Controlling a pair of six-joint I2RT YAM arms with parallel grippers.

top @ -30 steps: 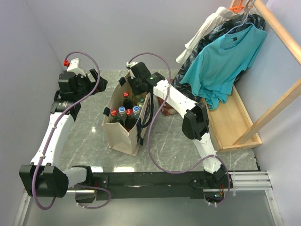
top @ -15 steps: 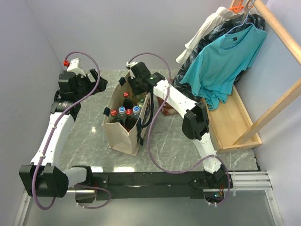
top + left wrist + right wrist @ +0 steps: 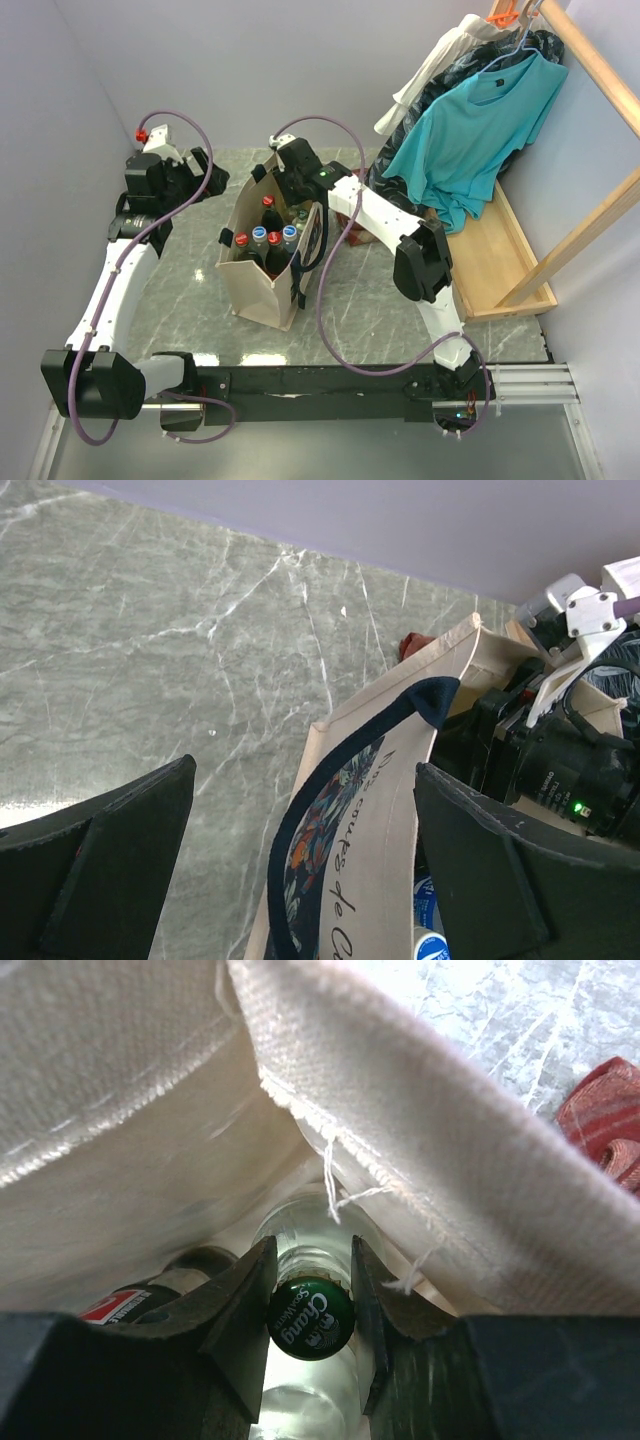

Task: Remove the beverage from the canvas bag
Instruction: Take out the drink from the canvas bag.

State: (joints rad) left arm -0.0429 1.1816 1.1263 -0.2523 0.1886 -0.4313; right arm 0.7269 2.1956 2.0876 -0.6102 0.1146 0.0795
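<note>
The beige canvas bag (image 3: 262, 290) with navy handles stands upright mid-table, with several capped bottles inside. My right gripper (image 3: 311, 1305) reaches down into its far end. It is shut on the neck of the beverage (image 3: 311, 1318), a clear glass bottle with a green cap, which sits tight against the bag's inner wall (image 3: 150, 1090). In the top view the right gripper (image 3: 290, 195) covers that bottle. My left gripper (image 3: 305, 770) hangs open beside the bag's printed side (image 3: 380, 820), with nothing between its fingers (image 3: 120, 850).
Red-capped (image 3: 241, 239) and blue-capped (image 3: 258, 233) bottles fill the bag's near end. A red plaid cloth (image 3: 605, 1120) lies on the marble table just beyond the bag. A wooden rack with a teal shirt (image 3: 470, 130) stands at the right.
The right arm has shifted slightly, with its jaws still closed on the green-capped bottle. The left arm and the bag have not moved.
</note>
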